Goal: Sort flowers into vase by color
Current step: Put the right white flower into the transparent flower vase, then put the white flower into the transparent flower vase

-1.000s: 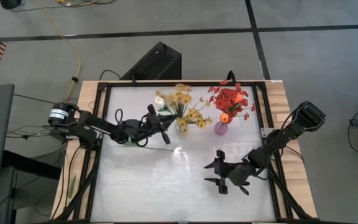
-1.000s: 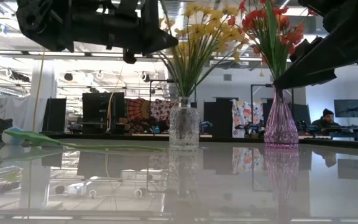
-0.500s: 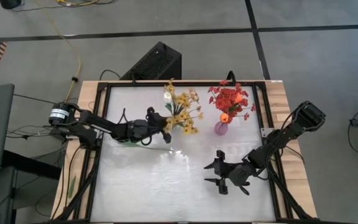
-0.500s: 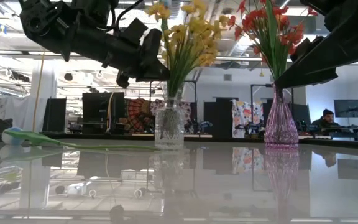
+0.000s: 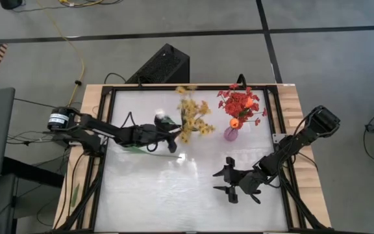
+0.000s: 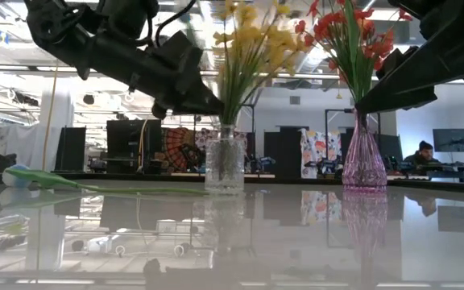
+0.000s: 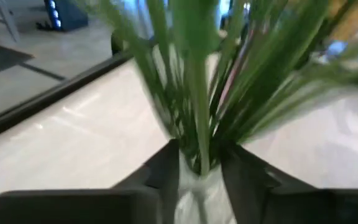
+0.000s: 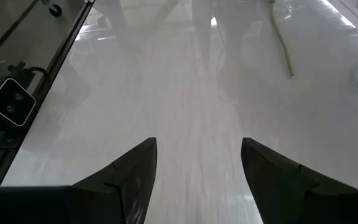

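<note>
A clear vase point(image 6: 224, 161) with yellow sprays point(image 5: 192, 116) stands on its base at the table's far middle. A white tulip head point(image 5: 160, 117) leans out of the bunch toward my left arm. My left gripper point(image 7: 201, 180) reaches in nearly level from the table's left, open, one finger on each side of the green stems point(image 7: 194, 112) just above the vase's mouth. To the right stands a pink vase point(image 6: 364, 157) with red sprays point(image 5: 241, 103) and an orange tulip point(image 5: 234, 122). Another white tulip point(image 6: 14, 176) lies on the table at the left. My right gripper point(image 5: 228, 181) waits open above the table's near right. My left gripper has its fingers point(image 7: 166, 171) level, from the table's left, on either side of the stems where they enter the vase's mouth point(image 7: 197, 193). The view is blurred, and I cannot tell whether the fingers touch the stems or the glass.
A black rail point(image 5: 109, 91) frames the table top. A black box point(image 5: 164, 65) sits beyond the far edge. The lying tulip's long stem point(image 6: 135, 190) runs across the table's left part. Free room lies in the near middle point(image 5: 174, 195). A person point(image 6: 425, 153) sits far off in the room.
My left gripper has sunk and tipped from a downward slant to nearly level at the stems. The clear vase has slid a little toward the table's left and stands upright. The white tulip head has swung from beside the yellow sprays toward my left arm.
</note>
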Motion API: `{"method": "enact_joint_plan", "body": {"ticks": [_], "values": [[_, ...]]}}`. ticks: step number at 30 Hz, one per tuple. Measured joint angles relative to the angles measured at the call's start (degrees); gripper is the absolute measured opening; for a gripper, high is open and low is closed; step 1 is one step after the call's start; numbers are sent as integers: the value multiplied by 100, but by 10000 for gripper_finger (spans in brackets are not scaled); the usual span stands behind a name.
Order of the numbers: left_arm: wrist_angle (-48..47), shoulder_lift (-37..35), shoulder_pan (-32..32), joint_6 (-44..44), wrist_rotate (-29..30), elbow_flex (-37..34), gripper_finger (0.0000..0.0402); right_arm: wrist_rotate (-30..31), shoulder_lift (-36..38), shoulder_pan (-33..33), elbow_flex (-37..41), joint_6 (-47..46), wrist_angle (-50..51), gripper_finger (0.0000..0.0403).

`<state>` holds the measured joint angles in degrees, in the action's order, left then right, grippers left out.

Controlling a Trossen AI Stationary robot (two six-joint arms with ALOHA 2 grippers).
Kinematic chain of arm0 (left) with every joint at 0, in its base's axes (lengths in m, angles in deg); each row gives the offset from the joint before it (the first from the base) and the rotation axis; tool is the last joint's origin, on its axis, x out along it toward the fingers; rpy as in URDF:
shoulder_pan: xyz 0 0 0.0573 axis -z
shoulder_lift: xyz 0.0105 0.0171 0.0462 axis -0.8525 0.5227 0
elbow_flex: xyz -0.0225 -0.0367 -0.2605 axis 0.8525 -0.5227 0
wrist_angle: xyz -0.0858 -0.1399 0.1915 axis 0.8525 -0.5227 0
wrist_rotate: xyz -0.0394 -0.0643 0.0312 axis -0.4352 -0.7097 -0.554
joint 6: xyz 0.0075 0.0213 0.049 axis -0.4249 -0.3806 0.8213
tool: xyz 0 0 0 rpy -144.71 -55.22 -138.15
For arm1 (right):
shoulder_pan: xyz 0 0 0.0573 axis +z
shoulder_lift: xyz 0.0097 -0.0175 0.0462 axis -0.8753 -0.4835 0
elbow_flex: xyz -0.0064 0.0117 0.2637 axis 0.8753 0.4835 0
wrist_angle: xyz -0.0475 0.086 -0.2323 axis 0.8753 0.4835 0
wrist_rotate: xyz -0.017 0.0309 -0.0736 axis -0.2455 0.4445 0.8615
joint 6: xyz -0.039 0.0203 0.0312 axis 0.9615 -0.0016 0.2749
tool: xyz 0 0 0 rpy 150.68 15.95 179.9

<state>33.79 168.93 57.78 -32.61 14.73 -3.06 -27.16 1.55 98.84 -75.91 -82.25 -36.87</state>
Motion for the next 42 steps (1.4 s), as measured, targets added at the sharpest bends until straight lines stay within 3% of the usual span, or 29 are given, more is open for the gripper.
{"method": "enact_joint_plan", "body": {"ticks": [5, 8, 14, 19, 23, 32, 38, 42], "values": [[-1145, -755, 0, -76, -36, -1, 165, 0, 0, 0, 0, 0, 4, 260], [-2576, -1427, 0, -157, -286, 179, 190, -1, 0, 0, 0, 0, 12, 260], [-5776, -2561, 26, -358, -1338, 905, 203, 0, 0, 0, 0, 4, 28, 260], [-7310, -3014, 275, -626, -2075, 1039, 203, -1, 0, 0, 0, 9, 39, 260], [-7535, -2952, 660, -804, -2058, 676, 203, 0, 0, 0, 0, 27, 37, 260], [-6265, -1914, 1070, -167, -1459, -366, 203, -2, 0, 0, 0, 142, 26, 260], [-6264, -1110, 1083, 83, -1010, -342, 202, -2, 0, 0, 0, 111, 20, 260], [-6614, -873, 1087, 164, -1407, -128, 156, 0, 0, -1, 0, 109, -1, 260]]}}
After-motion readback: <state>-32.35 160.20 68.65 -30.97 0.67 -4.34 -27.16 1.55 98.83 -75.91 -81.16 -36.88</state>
